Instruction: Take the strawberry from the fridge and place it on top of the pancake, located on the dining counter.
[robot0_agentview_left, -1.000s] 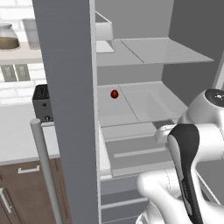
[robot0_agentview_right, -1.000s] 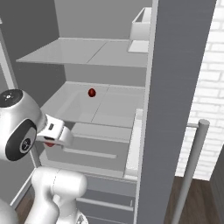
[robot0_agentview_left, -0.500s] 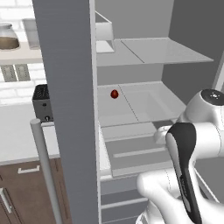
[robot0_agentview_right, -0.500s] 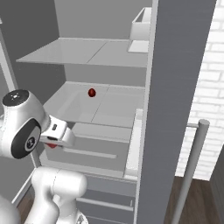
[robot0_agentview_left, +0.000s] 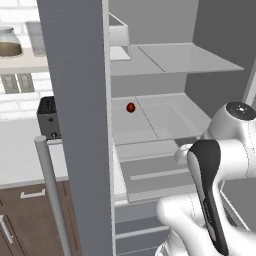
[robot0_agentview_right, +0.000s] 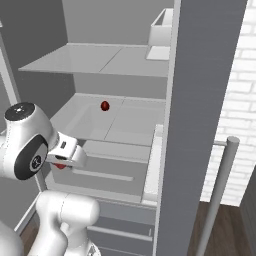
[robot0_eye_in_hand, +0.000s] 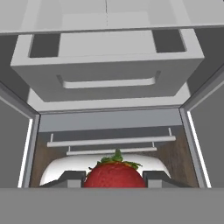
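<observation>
Now, tool clamped on strawberry, leafy cap upward in hand view.

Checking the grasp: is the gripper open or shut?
Gripper shut on the strawberry, pinched between its fingertips in the hand view.

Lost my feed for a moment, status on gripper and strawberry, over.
Gripper shut on strawberry. Hand low in front of open fridge, facing its drawers. Small red item on middle shelf. Nothing blocking.
</observation>
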